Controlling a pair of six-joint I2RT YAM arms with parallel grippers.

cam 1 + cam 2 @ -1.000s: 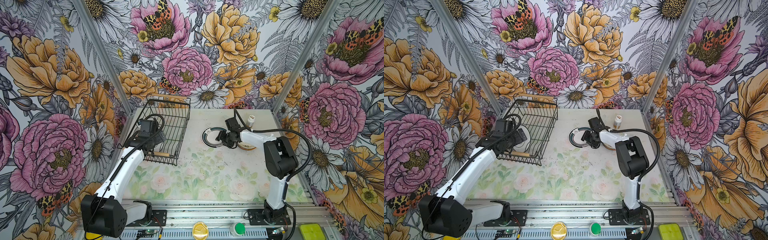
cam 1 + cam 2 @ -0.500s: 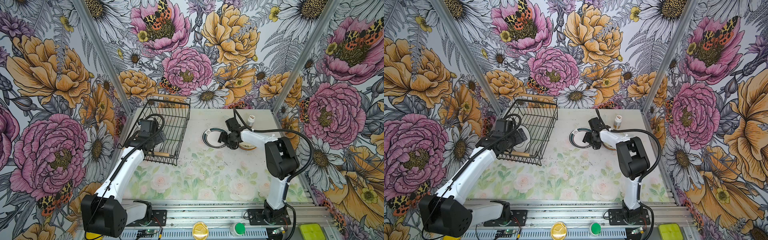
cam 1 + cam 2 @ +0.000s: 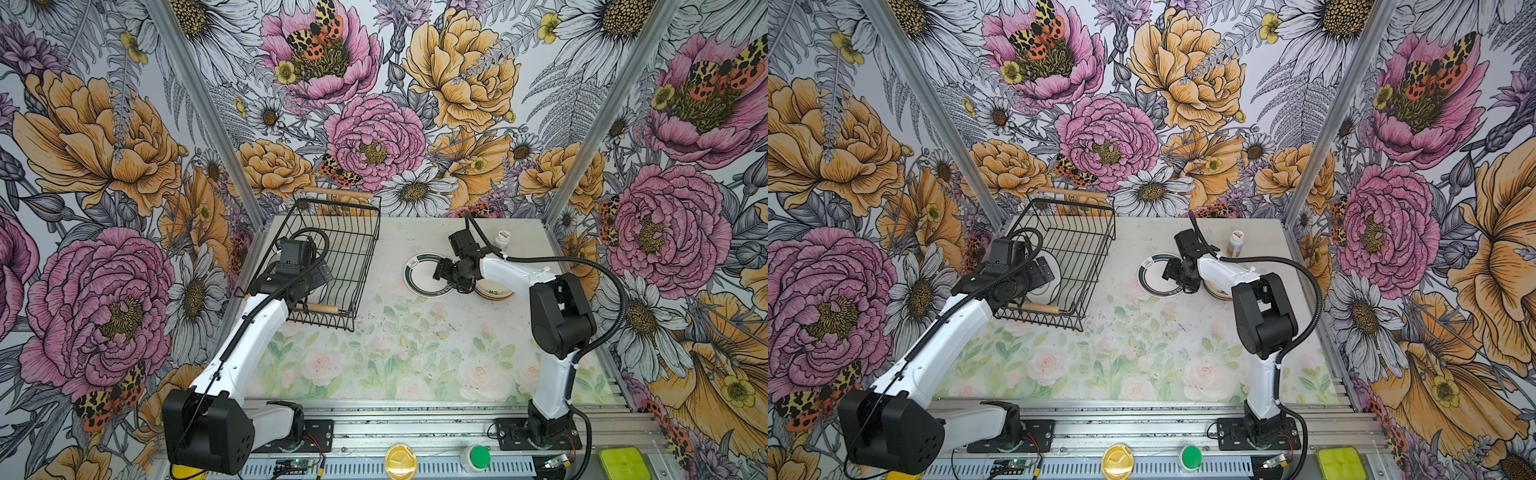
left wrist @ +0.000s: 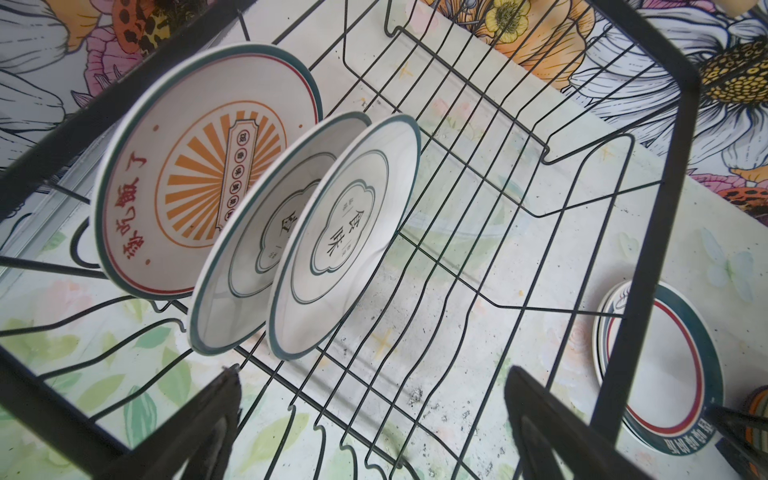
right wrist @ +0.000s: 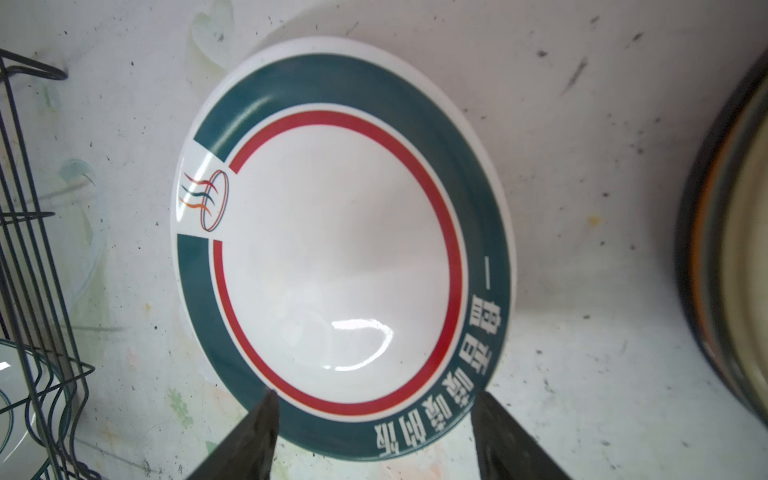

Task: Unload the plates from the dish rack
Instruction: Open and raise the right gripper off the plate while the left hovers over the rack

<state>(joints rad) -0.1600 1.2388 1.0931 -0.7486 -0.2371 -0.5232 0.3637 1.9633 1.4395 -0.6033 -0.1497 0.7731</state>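
Observation:
The black wire dish rack (image 3: pixel 365 245) (image 3: pixel 1096 249) stands at the back left. In the left wrist view three white plates stand on edge in it: an orange sunburst one (image 4: pixel 174 166) and two with dark rims (image 4: pixel 249 249) (image 4: pixel 345 232). My left gripper (image 4: pixel 374 415) (image 3: pixel 1044 270) hangs open inside the rack, short of the plates, with nothing between its fingers. A teal-rimmed plate (image 3: pixel 419 276) (image 5: pixel 340 257) lies flat on the table. My right gripper (image 5: pixel 376 419) (image 3: pixel 440 270) is open over its near rim, one fingertip at each side.
A stack of plates (image 3: pixel 494 291) (image 5: pixel 731 249) sits under my right forearm, just right of the teal-rimmed plate. A small white pill bottle (image 3: pixel 502 239) (image 3: pixel 1236 243) stands behind it. Wooden rod handles run along the rack's near and far ends.
My right jaws have opened a little wider over the teal-rimmed plate, which stays flat on the table. The left arm has not moved.

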